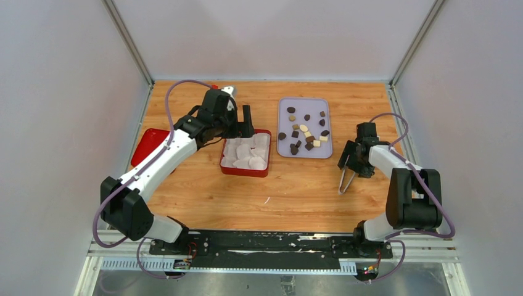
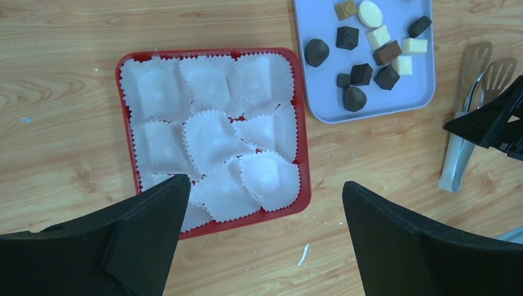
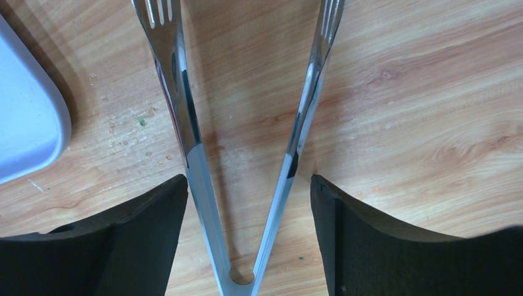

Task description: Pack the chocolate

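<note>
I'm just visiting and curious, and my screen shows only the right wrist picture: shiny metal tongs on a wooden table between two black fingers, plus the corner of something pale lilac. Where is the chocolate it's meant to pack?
Observer: On that lilac thing. It is a flat rectangular lilac tray, and small dark brown, mid brown and cream chocolate pieces lie scattered on it.
Visitor: And where do they go?
Observer: Probably into the red square box on the tray's other side. It is filled with white pleated paper cups, and no chocolate is in it yet.
</note>
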`<control>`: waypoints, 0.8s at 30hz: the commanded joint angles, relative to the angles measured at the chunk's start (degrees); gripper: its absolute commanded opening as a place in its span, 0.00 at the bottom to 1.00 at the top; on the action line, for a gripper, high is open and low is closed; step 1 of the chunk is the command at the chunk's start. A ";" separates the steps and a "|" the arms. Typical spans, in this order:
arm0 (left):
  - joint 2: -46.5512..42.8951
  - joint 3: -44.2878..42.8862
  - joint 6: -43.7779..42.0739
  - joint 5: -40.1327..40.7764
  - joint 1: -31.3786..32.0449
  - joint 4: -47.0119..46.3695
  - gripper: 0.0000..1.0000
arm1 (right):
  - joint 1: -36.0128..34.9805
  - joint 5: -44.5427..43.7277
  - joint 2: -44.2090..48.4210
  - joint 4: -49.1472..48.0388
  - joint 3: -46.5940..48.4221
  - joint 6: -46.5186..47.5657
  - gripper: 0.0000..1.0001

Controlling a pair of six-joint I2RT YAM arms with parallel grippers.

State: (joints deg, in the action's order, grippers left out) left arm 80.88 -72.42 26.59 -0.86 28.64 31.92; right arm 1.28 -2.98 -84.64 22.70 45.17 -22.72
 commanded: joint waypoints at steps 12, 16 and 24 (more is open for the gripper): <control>-0.07 -0.48 0.21 -0.39 0.29 0.25 1.00 | -3.10 -2.31 -0.13 2.72 -4.02 -4.81 0.67; 0.06 -0.52 0.43 -0.56 0.27 0.28 1.00 | -5.04 -3.84 0.37 4.15 -3.33 -5.50 0.65; 0.40 -1.04 0.33 -1.27 0.27 -0.22 1.00 | -5.56 -3.85 -0.10 3.68 -2.48 -5.77 0.39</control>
State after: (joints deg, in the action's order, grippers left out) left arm 80.90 -72.42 26.85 -1.37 28.64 31.90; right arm -3.29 -7.31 -83.64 22.87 43.79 -27.51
